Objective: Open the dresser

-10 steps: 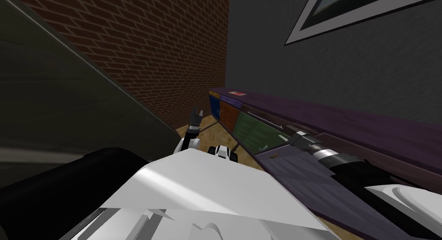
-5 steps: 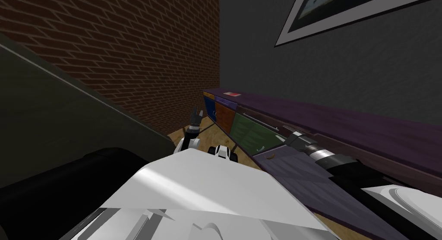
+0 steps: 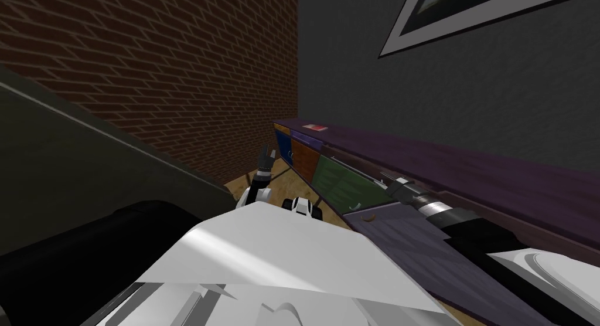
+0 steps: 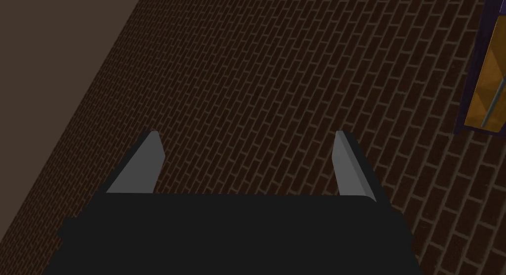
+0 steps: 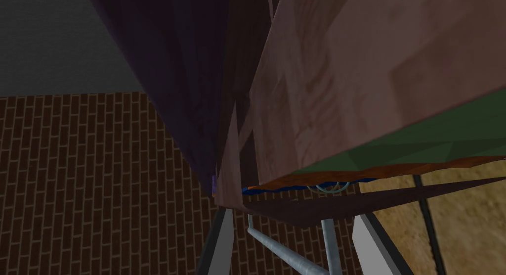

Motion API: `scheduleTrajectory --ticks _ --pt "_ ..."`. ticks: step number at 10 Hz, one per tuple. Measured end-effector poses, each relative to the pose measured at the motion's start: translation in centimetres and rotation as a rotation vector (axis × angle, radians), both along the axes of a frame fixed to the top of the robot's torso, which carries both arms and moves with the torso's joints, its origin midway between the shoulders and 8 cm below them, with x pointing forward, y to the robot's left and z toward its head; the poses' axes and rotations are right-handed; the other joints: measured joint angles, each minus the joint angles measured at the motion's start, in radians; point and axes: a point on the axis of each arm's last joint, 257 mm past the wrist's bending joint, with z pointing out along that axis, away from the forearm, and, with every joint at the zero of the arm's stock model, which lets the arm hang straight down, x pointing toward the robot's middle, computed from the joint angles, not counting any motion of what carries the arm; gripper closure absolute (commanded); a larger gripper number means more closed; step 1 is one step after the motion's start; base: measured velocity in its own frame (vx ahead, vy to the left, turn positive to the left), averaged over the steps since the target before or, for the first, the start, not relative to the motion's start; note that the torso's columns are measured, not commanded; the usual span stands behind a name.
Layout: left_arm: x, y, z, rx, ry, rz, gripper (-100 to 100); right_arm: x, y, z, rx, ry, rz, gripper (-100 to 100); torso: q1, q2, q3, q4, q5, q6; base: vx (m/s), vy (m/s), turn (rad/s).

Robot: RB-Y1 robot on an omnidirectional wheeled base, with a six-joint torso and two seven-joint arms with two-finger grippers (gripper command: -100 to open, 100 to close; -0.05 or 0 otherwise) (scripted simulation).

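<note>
The dresser (image 3: 445,164) runs along the right wall, with a purple top and blue, orange, green (image 3: 343,184) and purple (image 3: 404,234) fronts. My right gripper (image 3: 389,177) reaches in at its upper front edge, between the green and purple fronts. In the right wrist view its gripper (image 5: 291,227) stands open, the two fingers astride a grey metal handle bar (image 5: 276,245) with a gap on each side, close under brown wood panels (image 5: 346,89). My left gripper (image 3: 268,155) hangs apart from the dresser with its fingers (image 4: 148,160) wide open and nothing between them.
A brick wall (image 3: 176,76) closes the far end. A dark bulky piece of furniture (image 3: 70,182) stands on my left. A small red item (image 3: 317,128) lies on the dresser top. A framed picture (image 3: 469,17) hangs above it. Tan floor (image 3: 281,179) shows between them.
The head view has swung slightly. My right hand has edged a little further along the dresser front. The left arm stays where it was.
</note>
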Motion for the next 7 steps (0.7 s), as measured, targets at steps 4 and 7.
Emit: scheduleTrajectory --ticks 4,7 --pt "0.0 0.0 0.0 0.0 0.0 0.0 0 0.7 -3.0 -0.1 0.0 0.011 -0.069 100 -0.008 -0.005 -0.005 0.002 0.002 0.009 -0.144 0.028 0.169" --pt "0.0 0.0 0.0 0.0 0.001 0.001 0 0.3 -0.8 0.1 0.002 0.008 -0.016 100 -0.006 -0.006 -0.006 0.002 0.003 0.012 0.102 0.029 -0.298"
